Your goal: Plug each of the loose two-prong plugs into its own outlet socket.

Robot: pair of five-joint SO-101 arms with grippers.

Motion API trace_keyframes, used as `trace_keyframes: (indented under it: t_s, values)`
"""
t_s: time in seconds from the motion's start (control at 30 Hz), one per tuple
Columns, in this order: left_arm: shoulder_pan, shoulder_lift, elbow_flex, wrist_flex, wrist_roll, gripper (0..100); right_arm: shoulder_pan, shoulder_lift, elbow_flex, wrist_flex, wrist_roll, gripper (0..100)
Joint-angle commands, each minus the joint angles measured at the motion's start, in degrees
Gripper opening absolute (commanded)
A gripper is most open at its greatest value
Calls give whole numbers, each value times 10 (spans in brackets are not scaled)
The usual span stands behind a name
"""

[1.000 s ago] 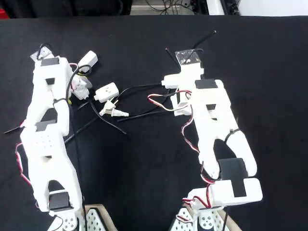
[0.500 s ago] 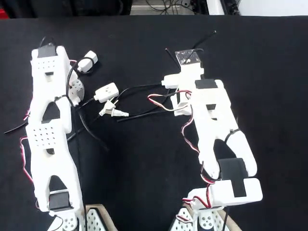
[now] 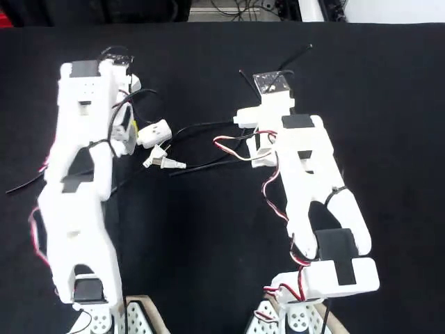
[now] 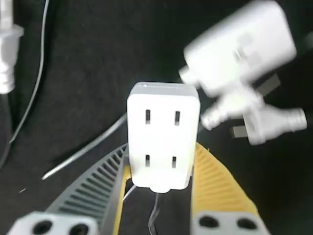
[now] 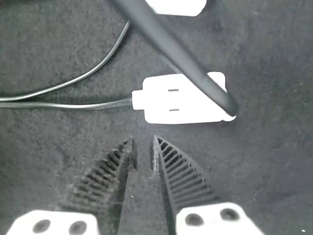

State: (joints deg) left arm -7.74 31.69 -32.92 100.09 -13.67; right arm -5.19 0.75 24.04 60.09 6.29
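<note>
- Left claw (image 4: 161,152) is clamped on a white socket (image 4: 163,132); one finger presses on each side of it, and the face with the slots looks toward the wrist camera.
- Just beyond this socket is a loose plug (image 4: 259,122) with its two prongs free, and close beside the plug is a second socket (image 4: 239,49). From the high view these two lie on the black surface (image 3: 389,104) next to the left arm, near each other.
- Right claw (image 5: 143,147) has its fingers almost together, with only a thin gap, and it holds nothing. It hangs low over the surface, just before a flat socket (image 5: 183,100) that lies there with its cord going off to one side. A black cable (image 5: 171,46) crosses over one end of this socket.
- I judge that the step in hand is the first pairing: one socket is gripped, but no plug is in any socket yet, so the task is at its beginning.
- Next move, I think, needs the right claw to open and take the plug by its body, turn the prongs to the slots of the held socket, and push straight while the left claw gives resistance.
</note>
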Motion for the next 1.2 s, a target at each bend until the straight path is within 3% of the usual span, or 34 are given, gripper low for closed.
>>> trace_keyframes:
  t_s: [0.0, 0.17, 0.33, 0.7, 0.83, 1.07, 1.17]
  values:
    - [6, -185, 103, 5, -68, 34, 12, -27, -1, -7, 4, 50]
    - [19, -319, 299, -11, -197, 37, 11, -27, -1, -4, 4, 50]
    - [22, -378, 518, -120, -295, 37, 11, -27, -1, -4, 4, 50]
    - [103, -527, 808, -276, -309, 41, 11, -27, -1, -4, 4, 50]
    - [114, -576, 876, -314, -309, 111, 12, -27, -1, -4, 4, 50]
    - [113, -629, 908, -322, -309, 190, 4, -28, 2, -3, 5, 53]
    - [113, -641, 895, -290, -311, 217, -3, -38, 8, -2, 1, 53]
